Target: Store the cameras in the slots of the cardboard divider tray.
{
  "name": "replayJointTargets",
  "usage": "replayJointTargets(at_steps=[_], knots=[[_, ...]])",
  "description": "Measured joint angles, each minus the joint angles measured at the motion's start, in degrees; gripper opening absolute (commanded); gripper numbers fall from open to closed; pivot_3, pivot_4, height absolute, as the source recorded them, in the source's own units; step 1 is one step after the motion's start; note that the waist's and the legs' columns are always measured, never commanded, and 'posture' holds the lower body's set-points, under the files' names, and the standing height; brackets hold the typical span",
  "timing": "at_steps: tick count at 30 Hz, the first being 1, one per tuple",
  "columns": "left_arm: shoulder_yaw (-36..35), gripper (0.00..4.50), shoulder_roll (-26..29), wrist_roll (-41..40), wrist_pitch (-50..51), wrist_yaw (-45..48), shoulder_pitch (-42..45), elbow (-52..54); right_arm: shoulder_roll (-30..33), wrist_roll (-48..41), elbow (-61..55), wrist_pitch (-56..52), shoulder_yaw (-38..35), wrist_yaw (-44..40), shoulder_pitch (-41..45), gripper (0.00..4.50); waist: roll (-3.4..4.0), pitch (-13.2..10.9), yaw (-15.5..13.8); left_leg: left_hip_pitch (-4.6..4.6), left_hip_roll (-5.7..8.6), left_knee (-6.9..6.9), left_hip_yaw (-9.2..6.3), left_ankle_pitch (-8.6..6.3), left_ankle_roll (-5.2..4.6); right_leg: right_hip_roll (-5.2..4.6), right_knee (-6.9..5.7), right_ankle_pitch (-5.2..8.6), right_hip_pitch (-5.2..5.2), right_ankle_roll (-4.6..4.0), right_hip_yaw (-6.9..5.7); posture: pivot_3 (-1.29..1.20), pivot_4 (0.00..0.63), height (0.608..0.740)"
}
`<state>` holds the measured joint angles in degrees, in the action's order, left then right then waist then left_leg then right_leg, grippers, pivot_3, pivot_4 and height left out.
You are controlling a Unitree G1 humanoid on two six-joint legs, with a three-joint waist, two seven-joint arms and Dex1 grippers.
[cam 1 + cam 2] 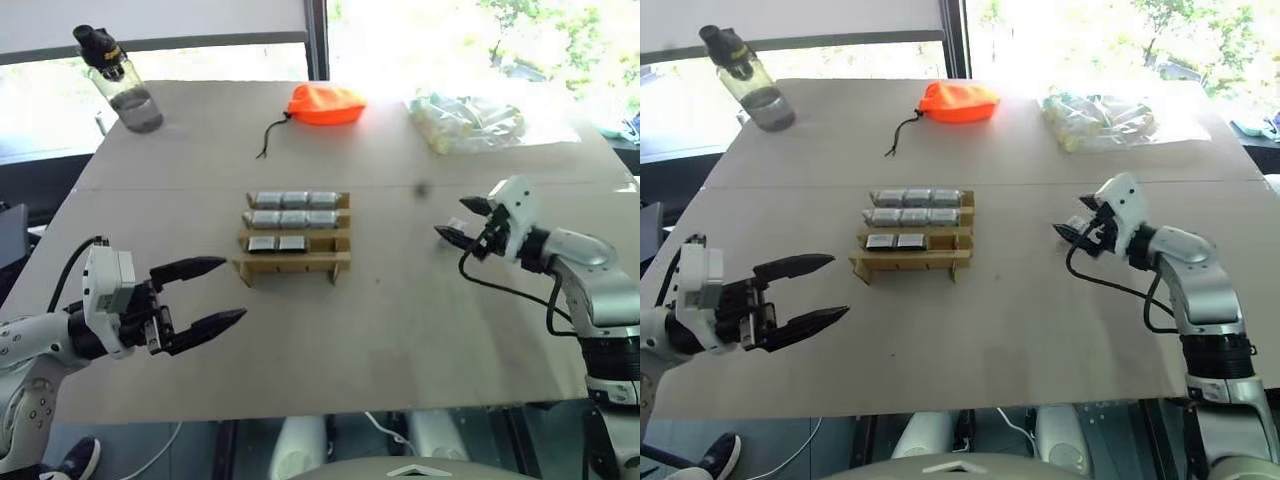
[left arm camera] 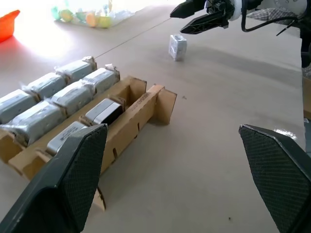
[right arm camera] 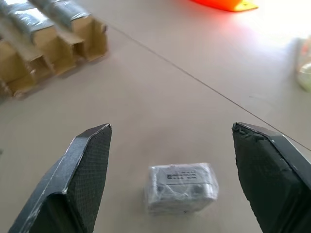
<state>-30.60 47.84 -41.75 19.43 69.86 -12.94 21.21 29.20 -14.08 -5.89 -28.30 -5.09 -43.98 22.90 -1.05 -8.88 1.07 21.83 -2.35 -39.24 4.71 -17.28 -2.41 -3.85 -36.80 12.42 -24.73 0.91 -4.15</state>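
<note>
The cardboard divider tray (image 1: 293,262) lies mid-table. Wrapped silver-grey cameras (image 1: 294,218) fill its two back rows, and two more (image 2: 103,111) sit in the front row beside an empty end slot (image 2: 129,90). One loose camera (image 3: 181,187) lies on the table to the right of the tray. My right gripper (image 3: 171,127) hovers open just over and behind it, a finger to each side, not touching. That same gripper (image 1: 453,218) is well to the right of the tray. My left gripper (image 1: 232,288) is open and empty, near the tray's front left corner.
An orange pouch (image 1: 325,103) with a black cord, a clear plastic bag (image 1: 465,122) of pale items and a water bottle (image 1: 120,80) stand along the far side. A seam crosses the table behind the tray. Bare tabletop lies between the tray and the loose camera.
</note>
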Motion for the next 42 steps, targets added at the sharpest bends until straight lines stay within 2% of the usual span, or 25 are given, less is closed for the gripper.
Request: replayJointTargets(at_steps=[6, 8, 11, 15, 25, 42], knots=[[1.84, 4.50, 0.11, 1.07, -0.28, 0.48, 0.90, -1.09, -5.09, -0.22, -9.74, -7.15, -0.63, 11.61, -5.45, 3.90, 0.00, 0.00, -0.58, 0.07, 0.00, 0.01, -0.10, 0.00, 0.00, 0.01, 0.02, 0.00, 0.00, 0.00, -0.03, 0.00, 0.150, 0.740], [2.01, 4.50, 0.17, 1.14, -0.30, 0.87, 1.56, -1.99, -10.86, 1.02, -16.85, -11.80, -2.28, 20.33, -8.94, 3.90, 0.00, 0.01, -0.63, 0.09, 0.00, 0.01, -0.11, 0.00, 0.01, -0.01, 0.02, 0.01, -0.01, 0.01, -0.02, 0.00, 0.150, 0.740], [2.86, 4.50, 0.30, 1.19, -0.44, 1.38, 2.94, -2.35, -16.46, 3.03, -23.23, -16.18, -1.57, 29.17, -10.32, 3.90, 0.01, 0.00, -0.35, 0.05, 0.01, 0.01, 0.01, 0.00, 0.01, 0.00, 0.01, 0.01, -0.05, 0.02, 0.04, 0.00, 0.150, 0.740], [4.89, 4.50, 0.62, 1.74, -0.61, 2.35, 4.99, -3.77, -21.11, 7.71, -25.11, -18.42, 1.28, 38.18, -10.82, 3.90, -0.02, 0.02, -0.26, 0.01, 0.01, 0.01, 0.03, 0.01, 0.02, 0.05, 0.00, 0.02, -0.04, 0.02, 0.08, 0.00, 0.150, 0.740], [6.29, 4.50, 2.63, 2.25, -0.62, 3.75, 8.65, -6.27, -32.02, 8.84, -22.55, -21.67, 3.33, 46.62, -9.91, 3.90, 0.00, 0.01, -0.10, 0.02, -0.01, 0.03, 0.03, 0.02, 0.04, 0.10, 0.01, 0.02, -0.06, 0.02, 0.10, 0.00, 0.150, 0.740], [5.88, 4.50, 2.64, 2.24, -0.69, 3.66, 5.93, -6.14, -33.70, 9.33, -14.18, -16.24, 3.42, 50.18, -8.09, 3.90, 0.02, 0.00, 0.01, 0.04, -0.01, 0.04, 0.00, 0.02, 0.03, 0.09, 0.02, 0.02, -0.07, 0.02, 0.08, 0.00, 0.150, 0.740]])
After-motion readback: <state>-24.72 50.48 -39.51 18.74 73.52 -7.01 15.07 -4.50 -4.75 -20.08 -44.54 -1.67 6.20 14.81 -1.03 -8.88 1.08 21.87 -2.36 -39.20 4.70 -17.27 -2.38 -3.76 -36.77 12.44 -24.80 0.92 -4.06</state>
